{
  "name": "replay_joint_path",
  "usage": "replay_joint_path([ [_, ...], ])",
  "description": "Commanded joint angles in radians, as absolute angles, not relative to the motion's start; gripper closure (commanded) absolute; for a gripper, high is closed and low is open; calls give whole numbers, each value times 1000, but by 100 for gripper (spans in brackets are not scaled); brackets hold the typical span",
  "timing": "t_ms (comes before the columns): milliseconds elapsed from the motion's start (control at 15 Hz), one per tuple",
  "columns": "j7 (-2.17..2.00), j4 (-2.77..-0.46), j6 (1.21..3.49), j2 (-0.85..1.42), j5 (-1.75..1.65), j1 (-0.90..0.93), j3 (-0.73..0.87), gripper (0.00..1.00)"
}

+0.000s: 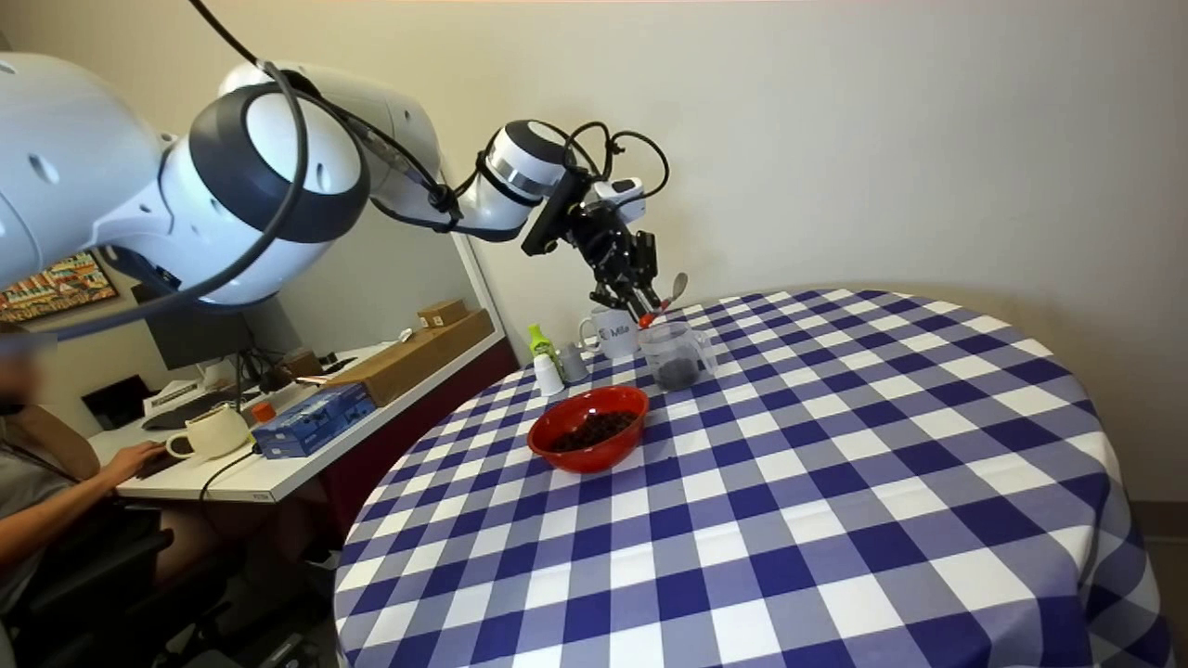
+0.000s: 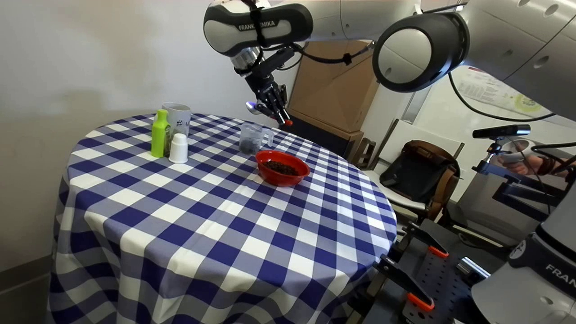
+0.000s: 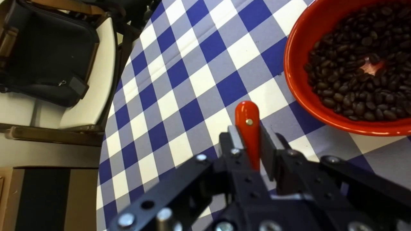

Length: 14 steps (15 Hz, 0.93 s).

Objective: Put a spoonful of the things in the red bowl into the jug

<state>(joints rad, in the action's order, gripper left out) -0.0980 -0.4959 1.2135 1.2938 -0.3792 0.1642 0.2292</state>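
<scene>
My jaws are clamped on the red handle of the spoon (image 3: 248, 131), its rounded end protruding beyond them. In both exterior views the spoon's metal head stands above the clear jug (image 1: 674, 356), near the red bowl (image 1: 590, 459) of coffee beans (image 3: 356, 93) on the table (image 2: 216, 211).

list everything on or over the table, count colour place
tablecloth: 1, blue-and-white check, beneath all
bowl: 1, red, on tablecloth
beans: many, dark brown, in bowl
jug: 1, clear with dark contents, near bowl
bottle: 1, lime green, on tablecloth
mug: 1, white, near bottle
small containers: 2, white and greyish, beside bottle
spoon: 1, red handle, silver end, raised above tablecloth
robot arm: 1, white and black, above tablecloth
pincer: 1, black, closed on spoon
</scene>
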Motion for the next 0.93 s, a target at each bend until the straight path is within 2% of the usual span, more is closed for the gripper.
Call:
replay_joint_path([
  [0, -75, -456, 1198, 1262, -376, 156, 238, 95],
  [67, -71, -454, 1195, 1239, -368, 143, 235, 95],
  [133, -49, -349, 1147, 1275, -368, 121, 231, 95],
  [200, -54, -433, 1178, 1207, -363, 118, 229, 95],
  [867, 464, -471, 1181, 980, -379, 124, 175, 95],
])
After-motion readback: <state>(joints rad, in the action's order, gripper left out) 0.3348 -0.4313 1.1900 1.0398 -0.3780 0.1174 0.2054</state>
